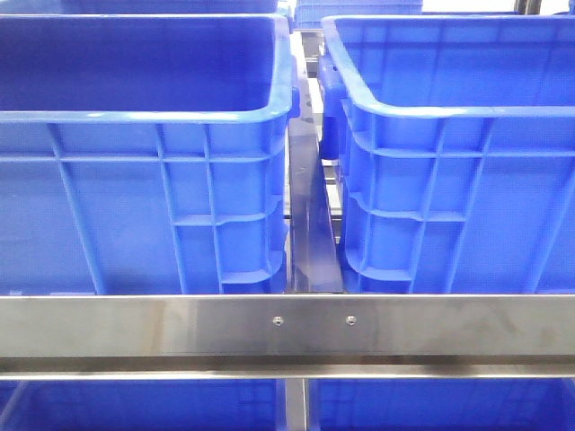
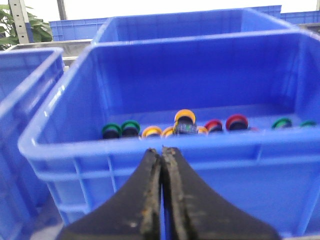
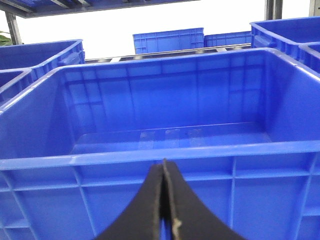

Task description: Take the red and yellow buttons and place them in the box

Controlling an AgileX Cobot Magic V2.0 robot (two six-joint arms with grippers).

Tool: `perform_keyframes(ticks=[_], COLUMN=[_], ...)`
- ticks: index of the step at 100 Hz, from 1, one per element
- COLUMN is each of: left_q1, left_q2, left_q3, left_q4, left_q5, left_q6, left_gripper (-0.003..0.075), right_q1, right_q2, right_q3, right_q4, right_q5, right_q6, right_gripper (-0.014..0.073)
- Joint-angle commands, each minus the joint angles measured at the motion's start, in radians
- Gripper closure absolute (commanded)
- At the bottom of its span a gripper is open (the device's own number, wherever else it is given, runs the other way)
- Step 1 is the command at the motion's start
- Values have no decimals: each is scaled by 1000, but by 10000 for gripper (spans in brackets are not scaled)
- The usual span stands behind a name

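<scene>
Inside the left crate [image 2: 60, 145], red buttons [image 2: 236, 122] and yellow buttons [image 2: 184, 116] lie among green ones. Left gripper [image 2: 162, 152] and right gripper [image 3: 164, 165] both closed, empty. Empty box [image 3: 150, 157] waits. Pre-grasp step; next: open left gripper, reach in.

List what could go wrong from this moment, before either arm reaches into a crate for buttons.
1. The left pincer is shut and sits outside the near wall of the button crate; going straight forward it may hit the rim.
2. Green buttons lie beside the yellow buttons and red buttons, so a wrong colour could be grabbed.
3. The buttons are packed close; one closing may catch two.
</scene>
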Motion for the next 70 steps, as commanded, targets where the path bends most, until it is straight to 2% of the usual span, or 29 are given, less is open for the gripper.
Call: perform_keyframes(ticks=[1,21,47,56,70], left_q1=[3,3,3,3,3], left_q2=[42,214,550,646,765], left_q3=[-118,-383,-741,-818,-886], left_q4=[-14,-16,-16,-16,-16], left_q5=[-2,205,512,569,574], left_q6=[-7,-7,-2,-2,-2], left_gripper=[739,739,739,739,739], right_q1=[0,0,0,0,0], right_q2=[-21,-21,-21,-21,-21], right_q3=[-19,-19,-19,-19,-19], right_q4=[-10,-10,-10,-10,-10], right_q5=[-86,-86,-86,-86,-86], right_q6=[-5,-5,-5,-5,-5], right_gripper=[709,709,709,709,709])
